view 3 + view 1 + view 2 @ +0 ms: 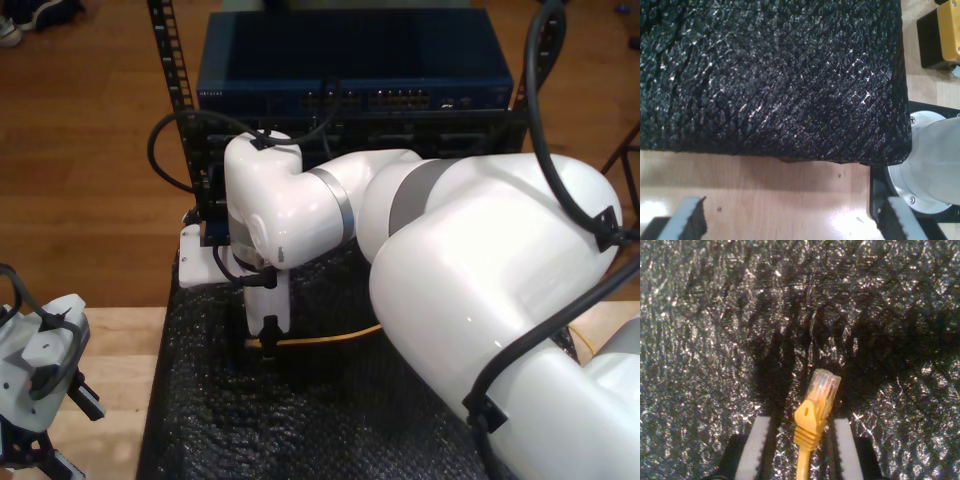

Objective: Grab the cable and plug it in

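The yellow cable (809, 425) lies on black foam, its clear plug (823, 386) pointing away from the wrist camera. My second gripper (800, 422) is down at the foam with its white-padded fingers (759, 440) on either side of the cable's boot. A gap shows on one side, so it is open. In the exterior view this gripper (265, 338) is over the mat's left part, and the cable (330, 338) trails toward the exterior view's right. My first gripper (794, 217) hangs open over the wooden table beside the mat's edge, nothing between its fingers.
The black foam mat (230, 430) covers the table in front of a rack holding a blue network switch (355, 60) with a row of ports (390, 98). A round arm base (932, 165) and a yellow-and-black block (942, 35) stand near my first gripper.
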